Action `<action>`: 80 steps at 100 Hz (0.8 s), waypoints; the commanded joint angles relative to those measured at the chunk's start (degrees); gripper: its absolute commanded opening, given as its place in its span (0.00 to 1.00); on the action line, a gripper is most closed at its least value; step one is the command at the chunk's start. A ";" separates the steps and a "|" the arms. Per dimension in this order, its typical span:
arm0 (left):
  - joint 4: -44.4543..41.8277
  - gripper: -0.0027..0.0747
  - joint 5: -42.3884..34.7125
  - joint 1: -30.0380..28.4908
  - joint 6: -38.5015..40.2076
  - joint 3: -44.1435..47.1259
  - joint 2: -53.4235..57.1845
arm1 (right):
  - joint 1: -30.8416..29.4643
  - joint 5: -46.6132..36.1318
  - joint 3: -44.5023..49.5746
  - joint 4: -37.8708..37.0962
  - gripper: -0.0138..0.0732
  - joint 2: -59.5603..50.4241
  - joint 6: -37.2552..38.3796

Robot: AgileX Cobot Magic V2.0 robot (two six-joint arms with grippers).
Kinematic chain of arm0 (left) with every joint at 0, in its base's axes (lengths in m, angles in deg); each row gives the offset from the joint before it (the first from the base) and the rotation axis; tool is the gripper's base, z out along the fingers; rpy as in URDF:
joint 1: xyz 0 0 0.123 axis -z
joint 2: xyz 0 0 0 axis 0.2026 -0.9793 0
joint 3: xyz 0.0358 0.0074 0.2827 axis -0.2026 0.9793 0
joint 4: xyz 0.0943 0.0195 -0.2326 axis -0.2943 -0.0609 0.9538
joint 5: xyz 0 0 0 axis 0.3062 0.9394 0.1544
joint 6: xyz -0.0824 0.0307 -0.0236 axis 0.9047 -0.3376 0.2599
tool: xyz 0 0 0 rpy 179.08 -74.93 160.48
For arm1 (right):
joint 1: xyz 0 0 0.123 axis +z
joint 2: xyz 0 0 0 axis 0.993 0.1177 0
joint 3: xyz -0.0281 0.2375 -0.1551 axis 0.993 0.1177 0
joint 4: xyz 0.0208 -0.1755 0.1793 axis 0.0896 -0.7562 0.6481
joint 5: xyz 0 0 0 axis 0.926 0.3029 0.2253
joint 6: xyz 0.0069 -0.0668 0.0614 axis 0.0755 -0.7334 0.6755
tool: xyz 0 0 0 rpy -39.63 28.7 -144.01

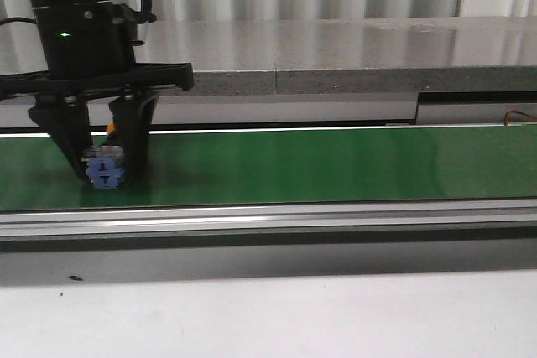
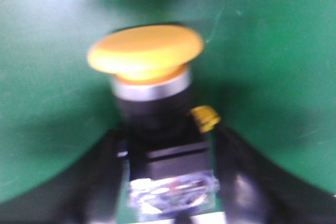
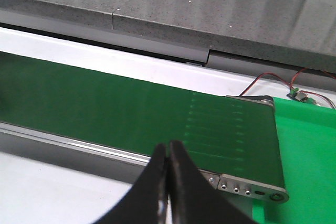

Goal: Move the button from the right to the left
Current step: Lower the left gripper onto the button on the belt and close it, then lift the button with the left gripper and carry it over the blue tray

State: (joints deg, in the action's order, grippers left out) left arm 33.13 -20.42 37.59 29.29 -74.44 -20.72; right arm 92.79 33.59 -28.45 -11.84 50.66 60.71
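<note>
The button [image 1: 105,170] rests on the green conveyor belt [image 1: 319,165] at its left end, its blue contact block facing the camera. In the left wrist view its yellow mushroom cap [image 2: 145,50], black collar and clear block show, blurred. My left gripper [image 1: 107,172] stands over it with a finger on each side. In the left wrist view [image 2: 168,148] thin strips of green show between the fingers and the block, so the jaws are open around it. My right gripper [image 3: 168,148] is shut and empty, held up in front of the belt and pointing nearly level towards it; it is out of the front view.
A grey stone ledge [image 1: 336,48] runs behind the belt. An aluminium rail [image 1: 268,220] borders its front, with white table [image 1: 294,316] below. In the right wrist view the belt ends at a roller bracket [image 3: 252,187], beside a bright green mat [image 3: 310,166] and red-black wires [image 3: 273,77].
</note>
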 commanded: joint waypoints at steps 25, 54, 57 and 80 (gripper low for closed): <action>-1.40 0.09 1.43 0.09 0.88 -2.77 5.45 | 0.02 -4.17 -1.51 -0.34 0.08 0.52 -0.27; -6.10 0.09 2.97 -3.43 0.64 -6.26 8.18 | 0.02 -4.17 -1.51 -0.34 0.08 0.52 -0.27; -7.01 0.09 2.97 -3.96 0.39 -6.26 8.31 | 0.02 -4.17 -1.51 -0.34 0.08 0.52 -0.27; -9.16 0.09 3.05 -9.66 -6.51 -6.26 8.64 | 0.02 -4.17 -1.51 -0.34 0.08 0.52 -0.27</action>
State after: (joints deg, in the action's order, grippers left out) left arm 24.87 -19.58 30.04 25.95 -79.01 -15.36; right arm 92.79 33.59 -28.45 -11.84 50.66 60.71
